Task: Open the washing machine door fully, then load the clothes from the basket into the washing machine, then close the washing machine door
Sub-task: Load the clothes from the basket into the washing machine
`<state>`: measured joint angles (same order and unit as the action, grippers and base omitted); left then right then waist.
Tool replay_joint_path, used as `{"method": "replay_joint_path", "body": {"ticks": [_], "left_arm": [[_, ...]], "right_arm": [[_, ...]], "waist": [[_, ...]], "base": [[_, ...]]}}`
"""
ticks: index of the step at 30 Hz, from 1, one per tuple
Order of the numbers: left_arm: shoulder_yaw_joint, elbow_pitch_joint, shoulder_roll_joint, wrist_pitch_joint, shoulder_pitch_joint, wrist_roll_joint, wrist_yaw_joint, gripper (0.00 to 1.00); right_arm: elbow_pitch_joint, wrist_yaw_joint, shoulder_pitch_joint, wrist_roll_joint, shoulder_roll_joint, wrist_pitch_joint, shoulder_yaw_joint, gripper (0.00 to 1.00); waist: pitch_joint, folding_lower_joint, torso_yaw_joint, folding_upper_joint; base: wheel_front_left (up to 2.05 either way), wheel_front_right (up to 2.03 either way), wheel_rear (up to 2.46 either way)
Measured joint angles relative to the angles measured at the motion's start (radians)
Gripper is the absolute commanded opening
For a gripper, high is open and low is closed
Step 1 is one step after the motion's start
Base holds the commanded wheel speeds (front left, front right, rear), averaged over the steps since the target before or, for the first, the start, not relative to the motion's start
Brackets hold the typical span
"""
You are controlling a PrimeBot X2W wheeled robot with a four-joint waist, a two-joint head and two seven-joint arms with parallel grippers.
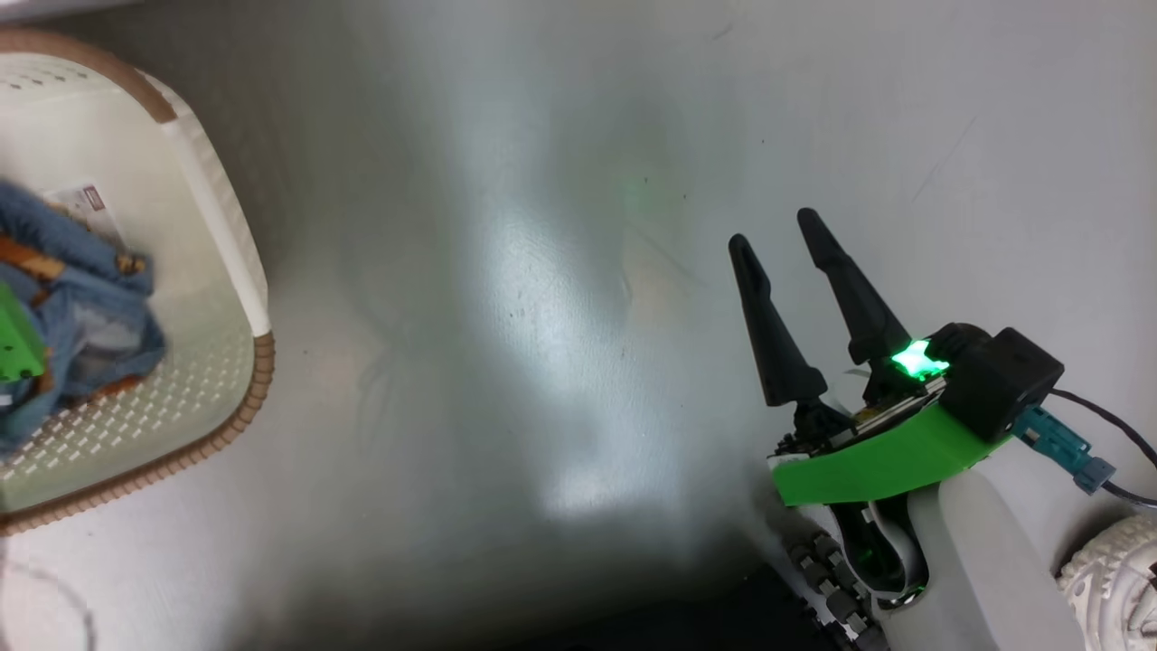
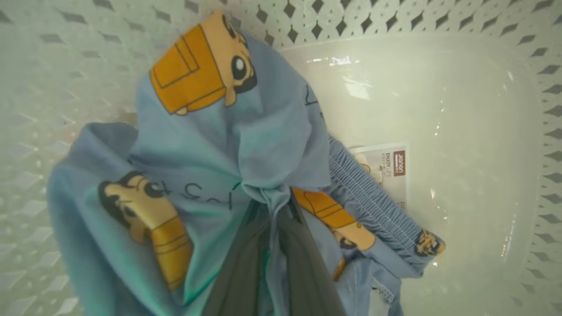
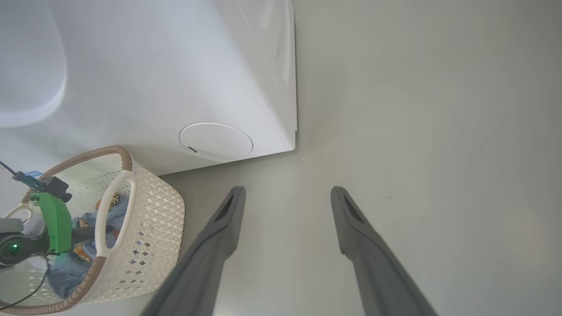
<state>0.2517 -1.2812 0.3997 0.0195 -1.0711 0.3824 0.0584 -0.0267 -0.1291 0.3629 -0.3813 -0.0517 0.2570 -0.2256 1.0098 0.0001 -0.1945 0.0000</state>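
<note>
Left pincer pinched tight on a gathered fold of the clothes, inside the basket on the floor by the washing machine. Mid-bundle grip, likely to lift all together. Right pincer spread wide, empty, held clear.

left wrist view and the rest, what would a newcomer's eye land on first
The light blue cartoon-printed clothes, bunched in the shut left pincer inside the cream-white perforated plastic basket, catch the eye first. Next comes the open right pincer with its green glowing light, over the glossy grey floor to the basket's right.
</note>
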Motion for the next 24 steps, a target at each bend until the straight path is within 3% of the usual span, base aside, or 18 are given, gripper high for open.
{"method": "replay_joint_path", "body": {"ticks": [13, 24], "left_arm": [[0.008, 0.017, -0.037, 0.165, 0.055, 0.029, 0.05, 0.0], [0.011, 0.096, -0.081, 0.23, 0.158, 0.07, 0.062, 0.0]], "right_arm": [[-0.016, 0.0, 0.007, 0.0, 0.0, 0.0, 0.008, 1.0], [-0.037, 0.0, 0.002, 0.003, -0.001, 0.0, 0.025, 1.0]], "waist": [[-0.091, 0.0, 0.017, 0.0], [-0.211, 0.0, 0.042, 0.0]], "base": [[0.0, 0.0, 0.0], [0.0, 0.0, 0.0]]}}
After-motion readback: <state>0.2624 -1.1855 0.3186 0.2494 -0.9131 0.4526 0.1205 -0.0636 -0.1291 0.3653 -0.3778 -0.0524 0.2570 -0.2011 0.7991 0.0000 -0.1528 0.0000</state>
